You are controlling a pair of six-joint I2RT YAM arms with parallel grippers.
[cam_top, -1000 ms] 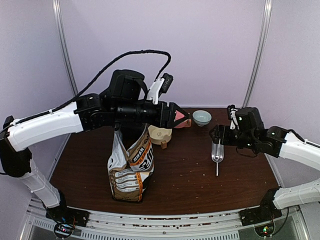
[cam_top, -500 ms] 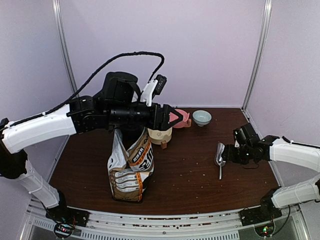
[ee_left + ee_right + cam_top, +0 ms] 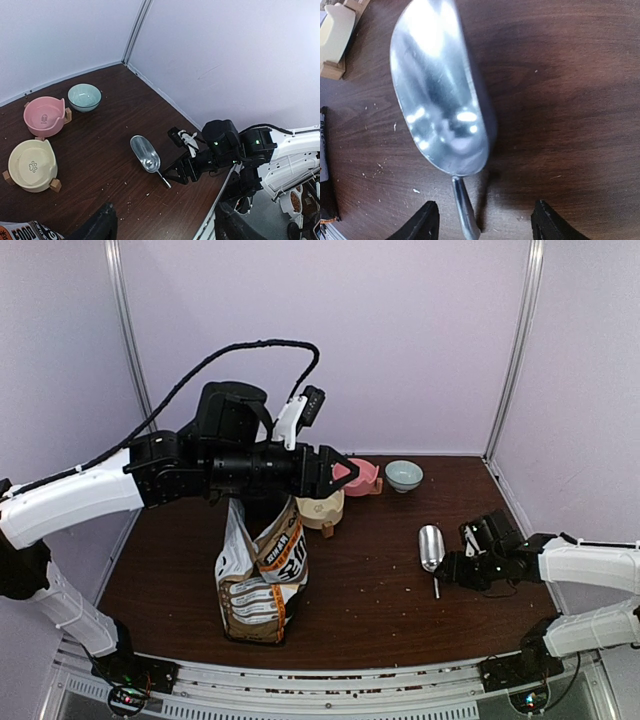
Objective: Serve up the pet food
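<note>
Scoop (image 3: 431,545) came down empty on the desk (image 3: 380,605) at three o'clock; right fingers (image 3: 427,222) closed in on its handle, still open; left fingers (image 3: 100,225) gaped, holding nothing. Serving looked under way.

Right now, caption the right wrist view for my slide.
Open right gripper straddles handle of empty scoop on table.

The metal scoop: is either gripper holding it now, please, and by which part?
No. The scoop lies on the table; the right gripper is closing astride its handle's end without touching. The left gripper is open and empty.
</note>
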